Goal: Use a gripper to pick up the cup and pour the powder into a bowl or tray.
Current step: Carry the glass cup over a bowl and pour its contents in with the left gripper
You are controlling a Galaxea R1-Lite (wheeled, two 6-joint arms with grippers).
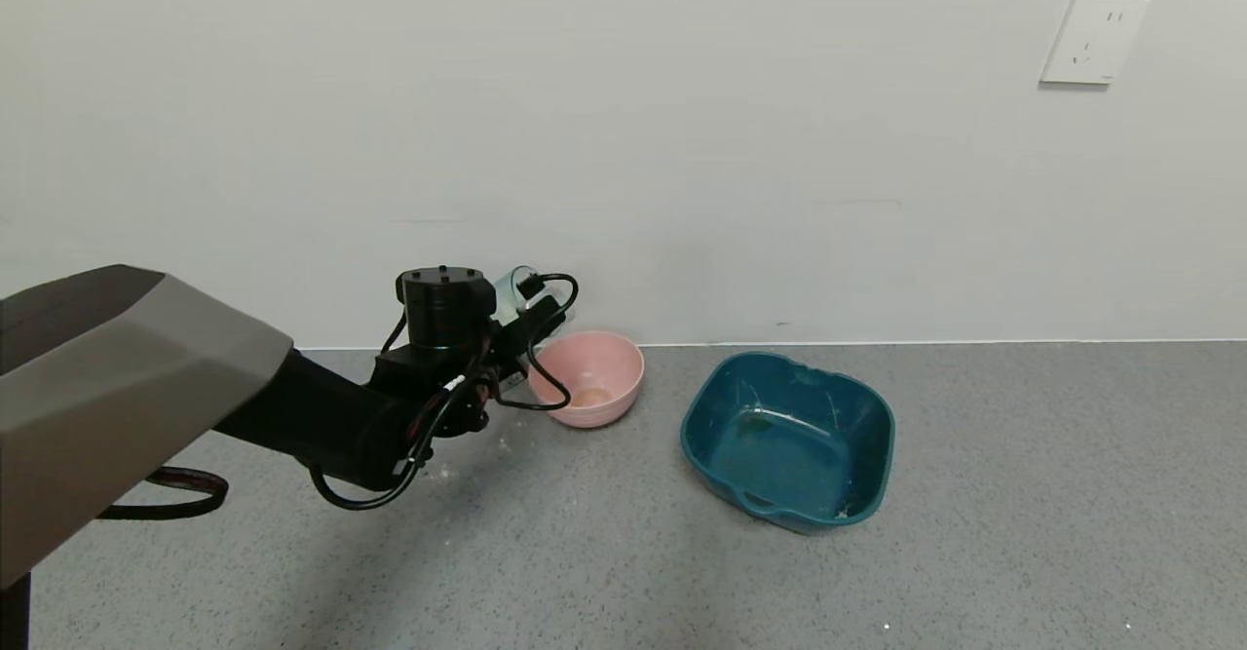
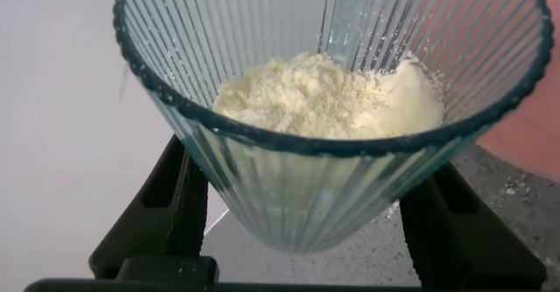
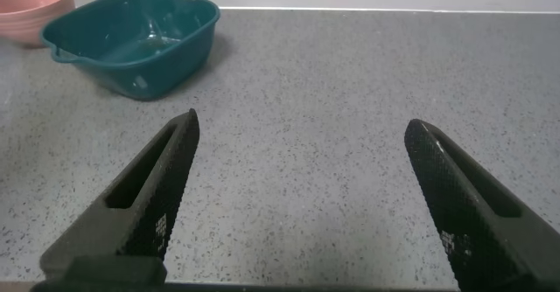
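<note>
Beside the pink bowl, our left gripper clamps the cup raised so its powder can tip in, while our right gripper idles wide open, empty.

Ribbed clear plastic cup, fine powder, speckled matt floor.

Bare grey floor spreads open on the robot's right. A pink bowl and teal tub stand near each other by the wall. The left gripper, clamping a cup, crowds the bowl's left rim.
</note>
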